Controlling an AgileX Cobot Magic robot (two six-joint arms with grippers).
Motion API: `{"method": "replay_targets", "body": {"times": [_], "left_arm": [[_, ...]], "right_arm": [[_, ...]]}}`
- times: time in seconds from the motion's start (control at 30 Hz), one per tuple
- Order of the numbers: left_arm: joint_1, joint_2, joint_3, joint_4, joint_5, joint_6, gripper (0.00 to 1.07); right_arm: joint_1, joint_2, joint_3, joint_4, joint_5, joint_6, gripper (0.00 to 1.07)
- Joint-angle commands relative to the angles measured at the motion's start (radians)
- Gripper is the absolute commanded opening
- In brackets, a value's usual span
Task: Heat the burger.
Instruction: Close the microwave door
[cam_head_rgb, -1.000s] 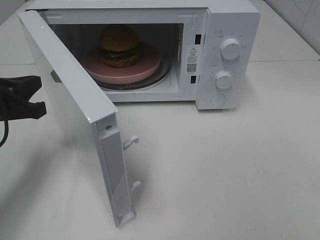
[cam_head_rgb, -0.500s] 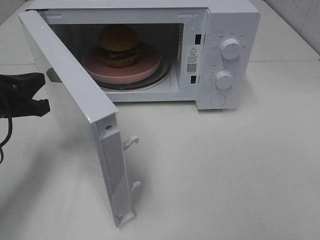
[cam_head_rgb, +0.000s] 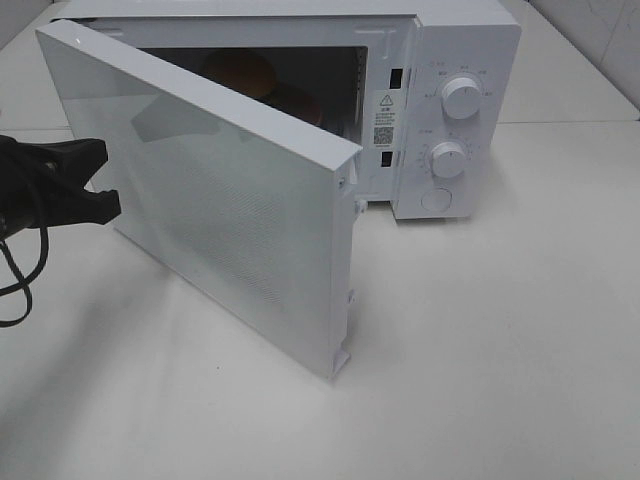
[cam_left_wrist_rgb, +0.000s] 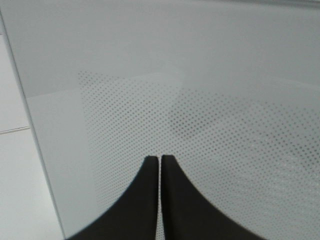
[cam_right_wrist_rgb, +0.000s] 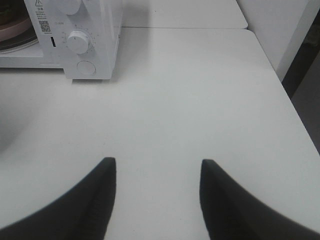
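Observation:
The burger (cam_head_rgb: 240, 72) sits inside the white microwave (cam_head_rgb: 465, 50); only the top of its golden-brown bun shows over the door (cam_head_rgb: 230, 220), which stands half closed. A sliver of the pink plate (cam_head_rgb: 300, 100) under the burger shows behind the door's top edge. My left gripper (cam_head_rgb: 103, 178) is shut and empty, with its tips against the door's outer face near the hinge side; the left wrist view shows the closed fingers (cam_left_wrist_rgb: 150, 200) on the dotted door panel (cam_left_wrist_rgb: 225, 125). My right gripper (cam_right_wrist_rgb: 157, 165) is open and empty over the bare table, out of the exterior high view.
The microwave's two knobs (cam_head_rgb: 461, 97) (cam_head_rgb: 449, 159) and a round button (cam_head_rgb: 437, 200) face front on its right panel. The right wrist view shows the microwave's panel (cam_right_wrist_rgb: 80, 42) far ahead and the table's edge (cam_right_wrist_rgb: 280, 75) beside a dark gap.
The microwave door has swung from wide open to about half closed, now hiding most of the burger and plate. My left gripper moved right, following the door.

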Motion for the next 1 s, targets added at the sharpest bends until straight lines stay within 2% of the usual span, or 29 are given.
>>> {"method": "replay_targets", "body": {"times": [0.03,0.07,0.27,0.6,0.7,0.77,0.87,1.0], "left_arm": [[-0.004,-0.005,-0.01,-0.024,-0.013,0.009,0.01],[-0.004,-0.005,-0.015,-0.032,-0.011,0.027,0.01],[-0.008,0.012,-0.058,-0.03,0.017,0.027,0.01],[-0.07,0.065,-0.119,-0.071,0.018,0.028,0.01],[-0.087,0.08,-0.138,-0.09,0.021,0.046,0.01],[-0.113,0.098,-0.16,-0.14,0.022,0.081,0.01],[-0.13,0.115,-0.178,-0.179,0.023,0.105,0.01],[-0.146,0.129,-0.198,-0.2,0.025,0.11,0.01]], "right_arm": [[0.0,-0.03,0.002,-0.005,-0.009,0.004,0.5],[0.0,-0.03,0.002,-0.005,-0.009,0.004,0.5],[0.0,-0.03,0.002,-0.005,-0.009,0.004,0.5],[0.0,-0.03,0.002,-0.005,-0.009,0.004,0.5],[0.0,-0.03,0.002,-0.005,-0.009,0.004,0.5],[0.0,-0.03,0.002,-0.005,-0.009,0.004,0.5],[0.0,-0.03,0.002,-0.005,-0.009,0.004,0.5],[0.0,-0.03,0.002,-0.005,-0.009,0.004,0.5]]}}
